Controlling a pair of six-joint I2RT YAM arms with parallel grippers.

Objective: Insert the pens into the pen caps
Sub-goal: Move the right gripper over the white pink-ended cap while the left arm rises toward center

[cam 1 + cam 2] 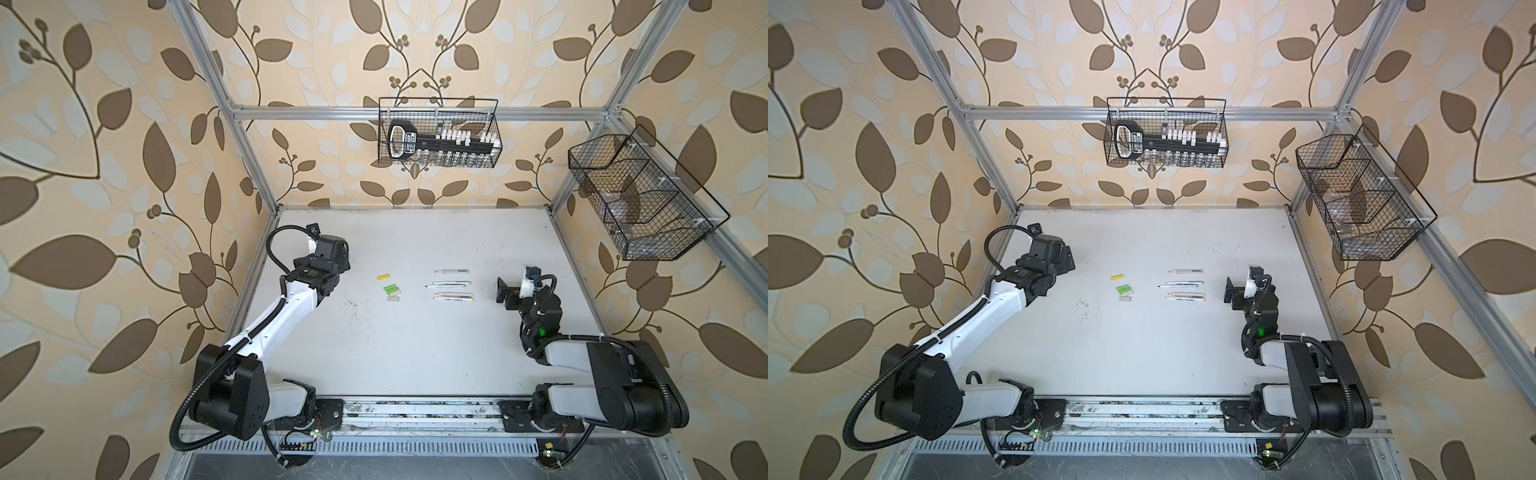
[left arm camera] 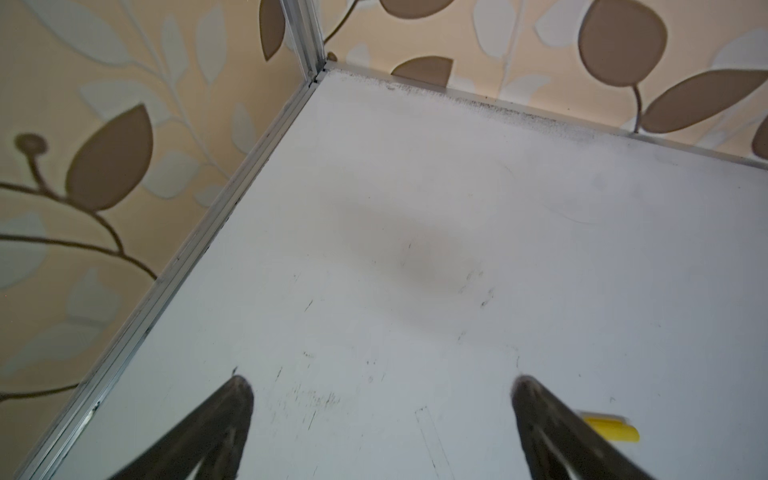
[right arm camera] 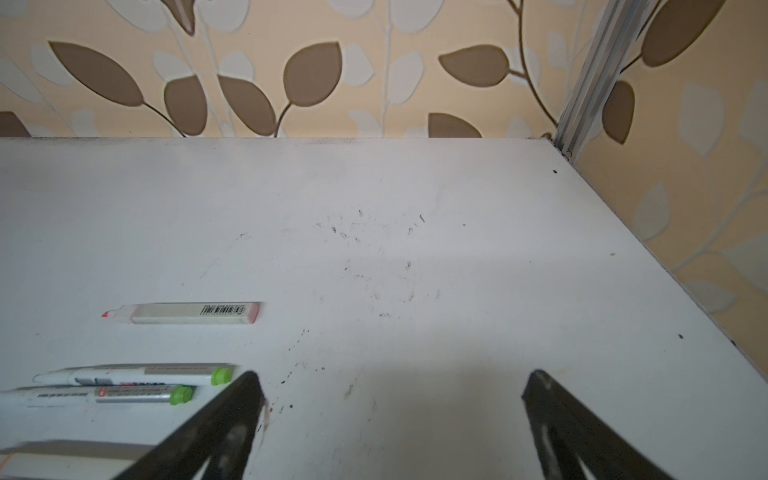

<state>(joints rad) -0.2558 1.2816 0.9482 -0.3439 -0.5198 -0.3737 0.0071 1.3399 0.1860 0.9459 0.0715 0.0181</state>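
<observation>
- Lying on the table [image 1: 415, 357]: pen caps [image 1: 392, 287] clustered left, pens [image 1: 451, 284] in a row to the right, a gap between.
- Spread wide, empty: left gripper [image 2: 380, 386]; yellow cap [image 2: 611, 430] shows just past one finger.
- Spread wide, empty: right gripper [image 3: 390, 384]; green-tailed pens [image 3: 137, 376] just beside one finger.

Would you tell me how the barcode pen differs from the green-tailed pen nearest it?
The barcode pen has a flat, squared body; the green-tailed pen is round. The barcode pen's tip is reddish and its tail pale pink; the green-tailed pen's tail is bright green. Both lie flat on the table, uncapped, roughly parallel, tips pointing the same way.
</observation>
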